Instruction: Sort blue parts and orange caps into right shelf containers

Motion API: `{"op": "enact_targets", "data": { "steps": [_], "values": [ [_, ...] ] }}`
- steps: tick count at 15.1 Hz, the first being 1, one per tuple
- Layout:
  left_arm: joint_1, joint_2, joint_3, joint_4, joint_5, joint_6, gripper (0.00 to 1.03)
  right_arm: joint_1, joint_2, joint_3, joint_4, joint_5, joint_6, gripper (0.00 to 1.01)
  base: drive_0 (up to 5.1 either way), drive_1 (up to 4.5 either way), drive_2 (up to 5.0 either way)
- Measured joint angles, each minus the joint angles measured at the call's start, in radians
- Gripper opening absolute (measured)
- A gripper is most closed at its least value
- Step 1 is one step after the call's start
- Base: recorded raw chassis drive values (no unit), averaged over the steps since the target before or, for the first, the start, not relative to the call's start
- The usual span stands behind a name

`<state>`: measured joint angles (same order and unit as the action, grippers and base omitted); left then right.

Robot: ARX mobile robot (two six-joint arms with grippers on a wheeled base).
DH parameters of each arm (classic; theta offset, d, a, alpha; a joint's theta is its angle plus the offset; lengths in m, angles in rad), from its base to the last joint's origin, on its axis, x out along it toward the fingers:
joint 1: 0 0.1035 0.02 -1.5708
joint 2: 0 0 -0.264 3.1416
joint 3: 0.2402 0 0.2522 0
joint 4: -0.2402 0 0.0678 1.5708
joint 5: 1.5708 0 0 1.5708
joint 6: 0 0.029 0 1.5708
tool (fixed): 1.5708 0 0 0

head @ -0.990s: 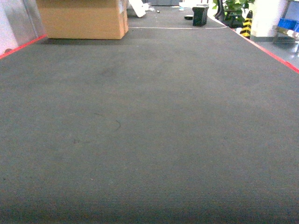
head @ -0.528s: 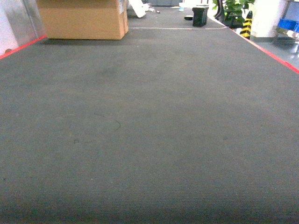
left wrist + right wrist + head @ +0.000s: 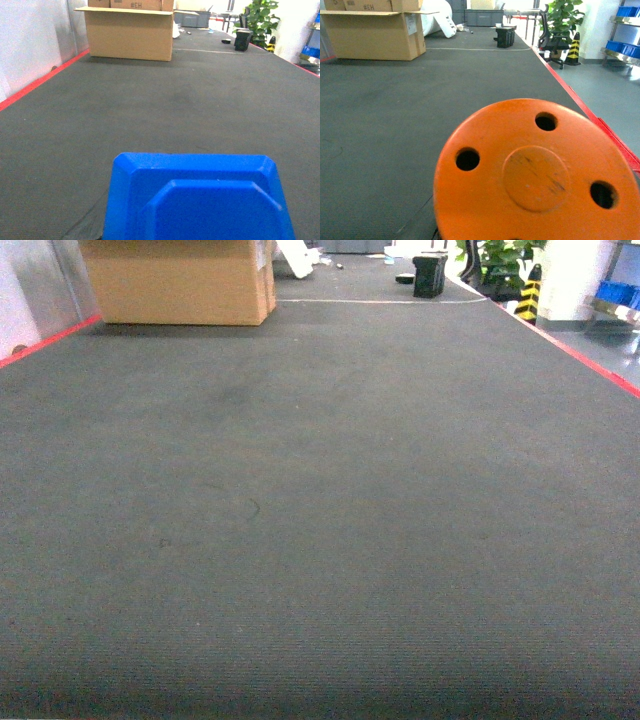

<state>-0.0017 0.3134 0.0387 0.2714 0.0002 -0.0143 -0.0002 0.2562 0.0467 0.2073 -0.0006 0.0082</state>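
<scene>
A bright blue part (image 3: pixel 200 200) with bevelled edges fills the bottom of the left wrist view, held close above the dark carpet; it hides the left gripper's fingers. A round orange cap (image 3: pixel 535 175) with a raised centre disc and several holes fills the bottom of the right wrist view and hides the right gripper's fingers. Blue containers (image 3: pixel 626 11) sit on a metal shelf at the far right, well ahead, and their edge also shows in the head view (image 3: pixel 622 290). Neither arm appears in the head view.
Dark carpet (image 3: pixel 320 500) stretches ahead between red border lines (image 3: pixel 590 355). A large cardboard box (image 3: pixel 180 280) stands at the far left. A small black box (image 3: pixel 429 273), a potted plant (image 3: pixel 560 20) and a yellow-black cone (image 3: pixel 574 47) stand at the far end.
</scene>
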Motion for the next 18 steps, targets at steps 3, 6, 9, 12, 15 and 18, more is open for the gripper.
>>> {"op": "enact_targets", "data": {
  "steps": [3, 6, 9, 12, 15, 18],
  "values": [
    [0.000, -0.079, -0.028, -0.036, -0.002, 0.000, 0.42, 0.000, -0.067, -0.034, -0.019, 0.000, -0.002, 0.45, 0.0, 0.00, 0.0],
    [0.000, -0.129, -0.028, -0.092, -0.003, 0.000, 0.42, 0.000, -0.240, -0.034, -0.220, 0.000, -0.002, 0.45, 0.0, 0.00, 0.0],
    [0.000, -0.195, -0.026, -0.175, -0.002, 0.000, 0.42, 0.000, -0.251, -0.034, -0.216, 0.000, -0.002, 0.45, 0.0, 0.00, 0.0],
    [0.000, -0.303, -0.024, -0.272, -0.002, 0.000, 0.42, 0.000, -0.251, -0.034, -0.212, -0.002, -0.002, 0.45, 0.0, 0.00, 0.0],
    [0.000, -0.303, -0.028, -0.278, 0.000, 0.000, 0.42, 0.000, -0.251, -0.034, -0.214, 0.000, -0.002, 0.45, 0.0, 0.00, 0.0],
    [0.000, -0.303, -0.028, -0.278, -0.001, 0.000, 0.42, 0.000, -0.251, -0.034, -0.214, 0.000, -0.002, 0.45, 0.0, 0.00, 0.0]
  ]
}}
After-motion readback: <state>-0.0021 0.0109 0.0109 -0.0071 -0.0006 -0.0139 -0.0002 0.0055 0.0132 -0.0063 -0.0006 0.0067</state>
